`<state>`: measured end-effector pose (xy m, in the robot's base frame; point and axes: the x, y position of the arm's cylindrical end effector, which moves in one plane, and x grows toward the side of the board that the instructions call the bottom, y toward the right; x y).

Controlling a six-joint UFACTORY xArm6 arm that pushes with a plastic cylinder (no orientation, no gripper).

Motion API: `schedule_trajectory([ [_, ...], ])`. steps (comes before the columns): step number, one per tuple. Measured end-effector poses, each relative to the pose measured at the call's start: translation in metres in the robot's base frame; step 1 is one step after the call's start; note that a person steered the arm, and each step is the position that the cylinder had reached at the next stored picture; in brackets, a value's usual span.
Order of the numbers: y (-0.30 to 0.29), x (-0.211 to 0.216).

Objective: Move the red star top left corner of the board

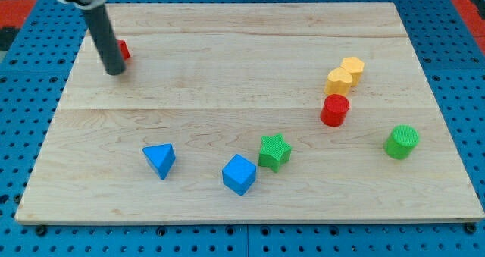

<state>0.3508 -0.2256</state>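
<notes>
One red star block [124,51], mostly hidden behind my tip [115,71] near the wooden table's [227,98] upper-left corner; its orientation cannot be told; my end effector shows.

The red star [124,50] was seen near the tabletop's [227,45] top-left corner, largely hidden behind the rod; its shape could hardly be confirmed.

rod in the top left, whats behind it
A red block shows past the rod's right edge, next to my tip. Only a sliver is visible; the rod covers the rest, so its shape cannot be made out.
</notes>
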Motion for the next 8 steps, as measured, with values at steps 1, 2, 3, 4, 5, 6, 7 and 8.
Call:
schedule_trajectory([
  [1,0.02,-0.045],
  [2,0.034,-0.073],
  [3,0.052,-0.059],
  [4,0.004,-0.055],
  [5,-0.018,-0.063],
  [6,0.013,-0.08],
  [7,0.083,-0.044],
  [8,0.203,0.02],
])
